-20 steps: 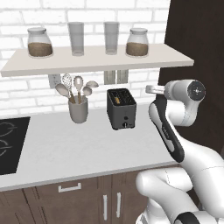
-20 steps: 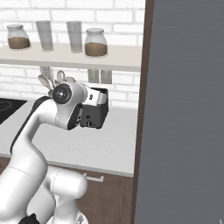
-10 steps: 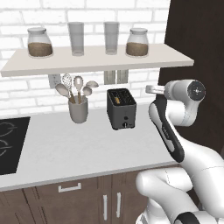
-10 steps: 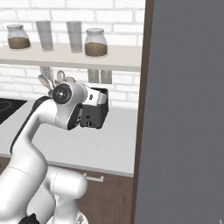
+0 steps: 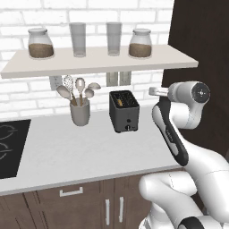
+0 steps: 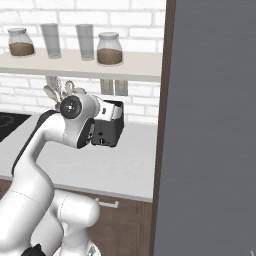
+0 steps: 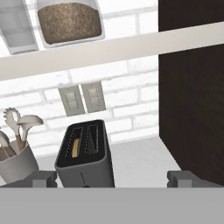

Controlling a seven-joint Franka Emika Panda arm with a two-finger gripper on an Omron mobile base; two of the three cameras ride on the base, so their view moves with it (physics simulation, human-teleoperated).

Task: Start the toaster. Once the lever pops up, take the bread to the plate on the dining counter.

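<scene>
White brick back wall, pale grey countertop (image 5: 67,152) over dark wood cabinets, a long pale shelf (image 5: 94,60) above carrying two brown-filled glass jars and two empty glass tumblers. Black cooktop (image 5: 9,145) at the counter's left end, tall dark cabinet panel (image 5: 201,40) on the right. Small dark grey boxy two-slot toaster (image 5: 124,111) stands on the counter near the wall, below a pair of wall outlets (image 7: 82,99), knob low on its front. Hand view: golden-brown bread slice (image 7: 76,147) sits down in the toaster's left slot, edge just visible; right slot looks dark. Grey utensil cup (image 5: 80,112) with spoons and a whisk stands just left of the toaster, apart from it. White arm's two-finger gripper (image 7: 112,178) hovers in the air in front of the toaster, fingers spread wide apart, holding nothing, not touching the toaster.
</scene>
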